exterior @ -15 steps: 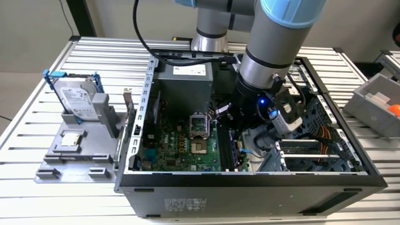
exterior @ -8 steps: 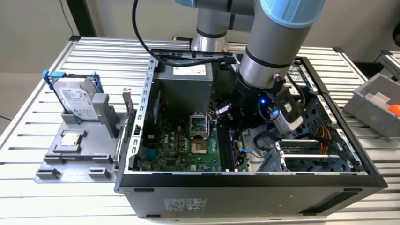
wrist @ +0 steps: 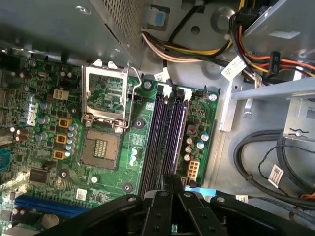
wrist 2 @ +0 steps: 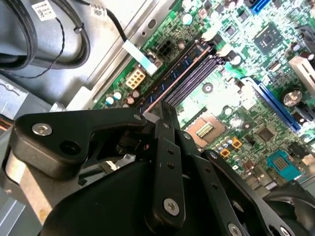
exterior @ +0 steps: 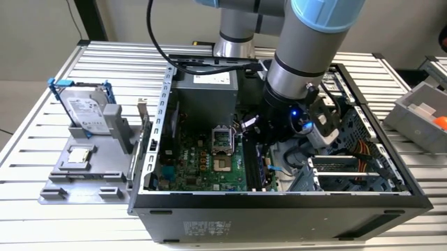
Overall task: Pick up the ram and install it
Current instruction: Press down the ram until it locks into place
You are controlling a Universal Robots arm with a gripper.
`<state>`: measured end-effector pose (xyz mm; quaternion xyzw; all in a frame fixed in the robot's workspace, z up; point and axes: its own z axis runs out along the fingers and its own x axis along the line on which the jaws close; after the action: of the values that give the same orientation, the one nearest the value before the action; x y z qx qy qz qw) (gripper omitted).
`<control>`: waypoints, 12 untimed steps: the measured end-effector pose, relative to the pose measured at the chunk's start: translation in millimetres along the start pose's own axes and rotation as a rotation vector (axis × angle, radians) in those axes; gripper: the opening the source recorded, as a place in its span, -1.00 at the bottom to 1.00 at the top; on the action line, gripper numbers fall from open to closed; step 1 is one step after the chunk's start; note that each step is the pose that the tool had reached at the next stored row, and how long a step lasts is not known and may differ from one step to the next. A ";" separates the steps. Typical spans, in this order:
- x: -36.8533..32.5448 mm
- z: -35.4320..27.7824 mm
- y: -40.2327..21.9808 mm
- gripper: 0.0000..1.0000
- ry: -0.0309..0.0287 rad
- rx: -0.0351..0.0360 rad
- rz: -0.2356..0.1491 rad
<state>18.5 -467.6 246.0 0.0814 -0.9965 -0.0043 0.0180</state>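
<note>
Looking into the open computer case (exterior: 279, 201) from beside the table: the arm reaches down over the memory slots on the motherboard (wrist: 135, 123).

Relation: the ram (wrist 2: 177, 73) lies straight ahead of the gripper (wrist 2: 165, 110), its long axis running away from the fingertips along the line of the slots. In the second wrist view the near end of the stick meets the fingertips, and the rest stretches out toward the far latches. It stands on edge in the outermost slot, on the side toward the case wall and cables. The neighbouring dark slots (wrist 2: 194, 73) alongside look unfilled.

Tool state: fingers drawn narrow, almost together. They appear to pinch the near end of the stick. The contact itself is hidden behind the finger linkage, so this is a judgement.

Look of the ram: long, thin, blue-toned board, a row of dark chips along its face, top edge catching light. Whether it is fully seated or the latches are closed, I cannot tell.
</note>
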 end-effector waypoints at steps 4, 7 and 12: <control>0.0 0.0 0.1 -1.00 -0.0110 -0.0154 -0.015; -0.1 0.0 0.0 -1.00 -0.0182 -0.0131 -0.047; 0.0 -0.1 0.0 -1.00 -0.0242 -0.0102 -0.104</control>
<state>18.5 -467.6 246.1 0.1328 -0.9911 -0.0113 0.0061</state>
